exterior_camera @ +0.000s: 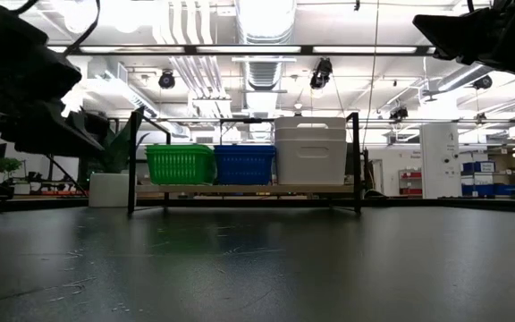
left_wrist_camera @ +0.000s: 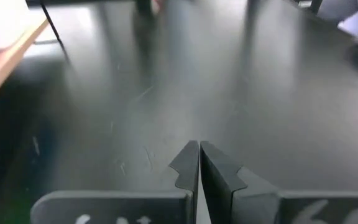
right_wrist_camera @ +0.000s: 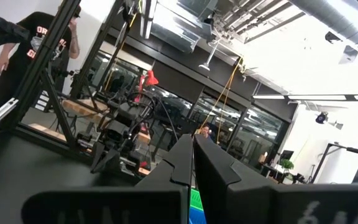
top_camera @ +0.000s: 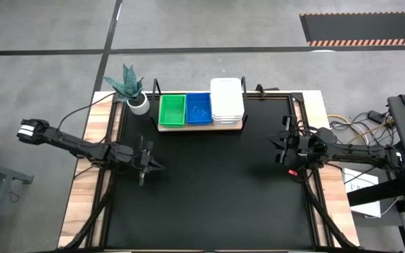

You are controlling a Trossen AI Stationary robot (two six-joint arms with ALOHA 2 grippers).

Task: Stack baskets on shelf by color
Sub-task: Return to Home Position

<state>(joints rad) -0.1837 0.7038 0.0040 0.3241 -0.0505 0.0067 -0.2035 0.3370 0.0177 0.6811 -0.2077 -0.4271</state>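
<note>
High view: the matt black table (top_camera: 209,200) has the shelf (top_camera: 188,128) at its 12 o'clock edge, with green baskets (top_camera: 172,110), blue baskets (top_camera: 198,108) and white baskets (top_camera: 227,102) side by side on it. My left gripper (top_camera: 157,166) hangs at 9 o'clock and my right gripper (top_camera: 275,143) at 3 o'clock. Both have the fingers pressed together and hold nothing. Bright ceiling lights (exterior_camera: 266,13) shine in the room, and a person (right_wrist_camera: 36,43) stands beyond.

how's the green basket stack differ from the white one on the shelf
The green plastic basket stack is lower than the white rounded-corner plastic basket stack. Green's walls are latticed; white's look solid. Green stands nearest the white plant pot, white at the opposite end. Both rest on the light-wood shelf, flanking the blue basket stack.
</note>
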